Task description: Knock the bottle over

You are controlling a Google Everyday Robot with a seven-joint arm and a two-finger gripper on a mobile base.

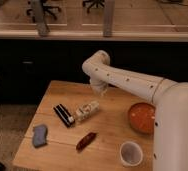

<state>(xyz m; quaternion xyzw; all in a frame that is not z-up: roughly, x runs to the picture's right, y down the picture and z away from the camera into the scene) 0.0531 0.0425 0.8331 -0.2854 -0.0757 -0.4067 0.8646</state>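
Seeing the gripper [100, 89] hanging over the far middle of the wooden table [62, 92], at the end of a white arm [129, 80] that is reaching in from the right. Not managing to tell how wide it is standing, nor finding anything clearly held in it. Finding the bottle [87, 111] just nearer and slightly left of the gripper, close under it but seemingly apart from it. Seeing it as whitish-cream and elongated, appearing to be lying on its side, slanting from near left to far right around the middle of the table. Noticing tan-brown label patches along its body, but not managing to read any writing or brand on them.

Finding a black ridged block [64, 114] just left of the bottle's near end, close beside it and possibly touching. Spotting a dark red sausage-shaped item [86, 140] nearer, well apart from the bottle. Seeing a blue cloth [39, 135] lying toward the near left edge. Seeing a red bowl [141, 117] sitting at the right, partly behind the arm, and a white cup [131, 153] standing nearer, at the near right.
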